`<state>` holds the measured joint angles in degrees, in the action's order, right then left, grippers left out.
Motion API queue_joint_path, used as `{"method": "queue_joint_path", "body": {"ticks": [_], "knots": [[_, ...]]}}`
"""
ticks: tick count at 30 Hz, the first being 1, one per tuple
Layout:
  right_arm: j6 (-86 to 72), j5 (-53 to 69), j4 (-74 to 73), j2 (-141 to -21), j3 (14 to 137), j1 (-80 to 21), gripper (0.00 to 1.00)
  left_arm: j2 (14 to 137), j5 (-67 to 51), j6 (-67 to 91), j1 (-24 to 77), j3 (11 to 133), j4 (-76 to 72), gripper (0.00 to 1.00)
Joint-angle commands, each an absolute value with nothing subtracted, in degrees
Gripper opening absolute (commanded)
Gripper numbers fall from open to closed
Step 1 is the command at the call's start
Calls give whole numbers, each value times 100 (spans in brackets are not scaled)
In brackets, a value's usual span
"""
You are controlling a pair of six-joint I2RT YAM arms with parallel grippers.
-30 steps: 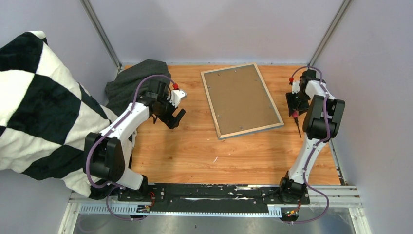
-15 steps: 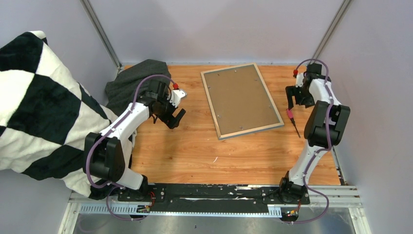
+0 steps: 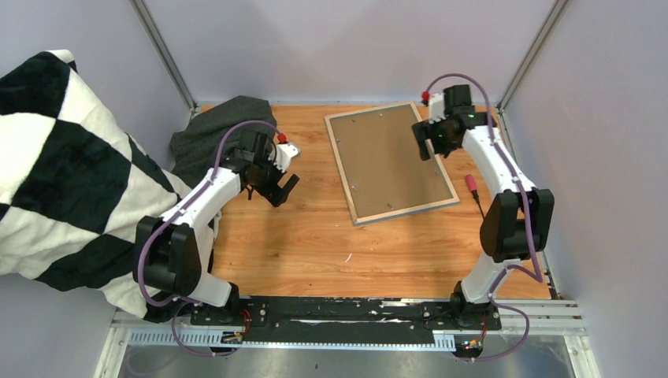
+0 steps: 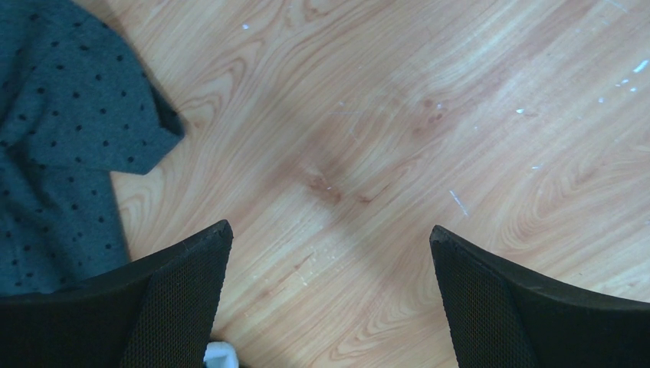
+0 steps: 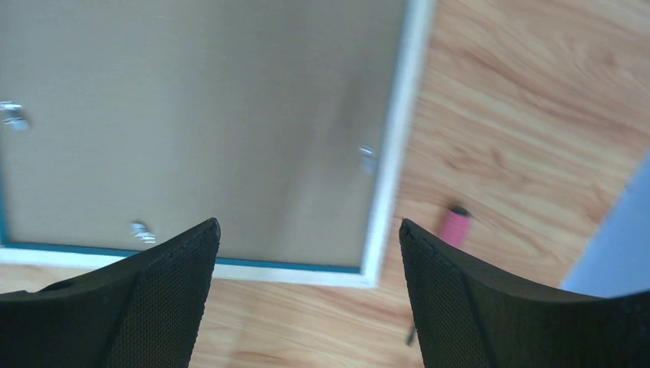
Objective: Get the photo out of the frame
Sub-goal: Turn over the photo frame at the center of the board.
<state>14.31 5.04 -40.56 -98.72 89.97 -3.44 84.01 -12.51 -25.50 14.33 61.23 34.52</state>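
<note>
The frame [image 3: 406, 211] lies face down at the table's back centre, its pale wood edge up around a plain brown backing board [image 3: 386, 161]. The photo is hidden beneath that board. My right gripper [image 3: 429, 143] hovers open over the frame's far right edge. In the right wrist view its jaws [image 5: 309, 230] straddle the frame's corner [image 5: 398, 138] with nothing between them, and small metal tabs [image 5: 368, 157] sit on the board [image 5: 199, 115]. My left gripper [image 3: 282, 191] hangs open over bare wood left of the frame, empty in its wrist view [image 4: 329, 234].
A pink-handled screwdriver [image 3: 473, 186] lies on the table right of the frame, also visible as a pink handle [image 5: 457, 225]. A dark dotted cloth [image 3: 213, 130] is heaped at the back left [image 4: 61, 138]. A black-and-white checked blanket [image 3: 63, 173] fills the left side.
My right gripper has opened, left the screwdriver on the table by the right edge, and swung left over the frame's far right edge. The left arm has stayed put.
</note>
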Motion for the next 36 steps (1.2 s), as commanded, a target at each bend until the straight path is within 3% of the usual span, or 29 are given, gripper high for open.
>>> {"method": "queue_joint_path", "body": {"ticks": [1,8,12,18,27,36], "knots": [[796,655,-3748,-9805,8872,-1366,86,8066,-848,-2531,1345,5910,3089,100],[500,214,-3445,-10740,9729,-2780,83,8109,-1960,-2639,389,5926,3238,100],[268,7,-3379,-11447,10282,-3236,79,8099,-2000,-2645,159,5790,3207,100],[-278,176,-3379,-12343,10845,-3462,71,7846,-1983,-2646,154,5632,3042,100],[-274,99,-3375,-12790,10825,-3766,67,7261,-1653,-2785,158,5446,2283,100],[-281,-84,-3376,-13061,10763,-3948,51,7363,-1559,-3160,158,5689,1555,100]]}}
